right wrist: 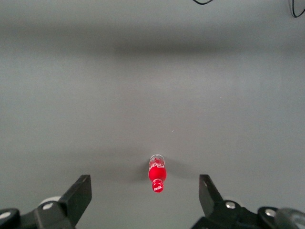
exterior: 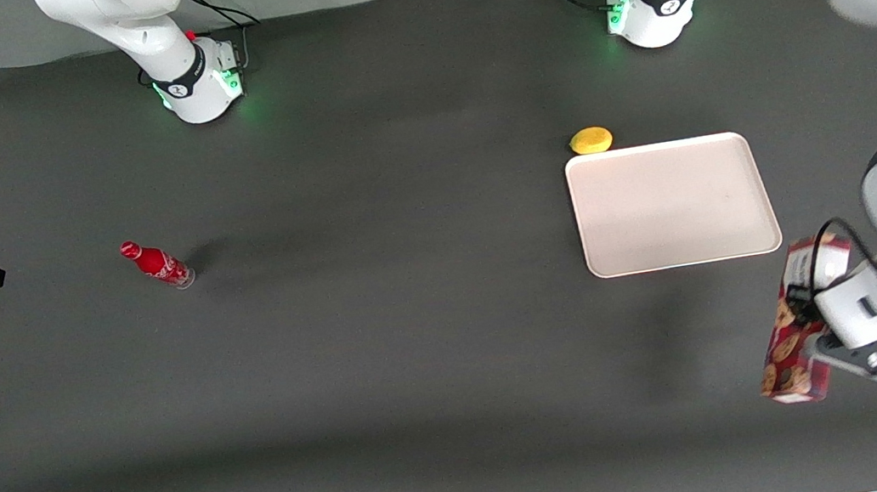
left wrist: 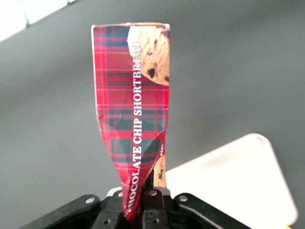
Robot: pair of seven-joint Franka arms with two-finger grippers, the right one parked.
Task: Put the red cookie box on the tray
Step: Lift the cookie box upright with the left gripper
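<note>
You have the gripper (exterior: 813, 331) lifted off the worktop (exterior: 419, 352), its jaws clamped on the red cookie box (exterior: 794, 333), pinching the carton's middle so it creases. The box appears to hang just nearer the front camera than the tray (exterior: 671, 205), not over it. A lemon (exterior: 591, 140) sits by the tray's farther edge.

Dark grey matte table (exterior: 419, 352) is carrying three items directly. Tray (exterior: 671, 203) is lying flat toward the working arm's end. Yellow lemon (exterior: 591, 140) is sitting just beside the tray's rim, farther from the front camera. Small red soda bottle (exterior: 157, 266) is lying toward the parked arm's end, well apart from both. The gripper (exterior: 813, 331), clamped on the red cookie box (exterior: 794, 333), is hanging above the table, nearer the front camera than the tray.
</note>
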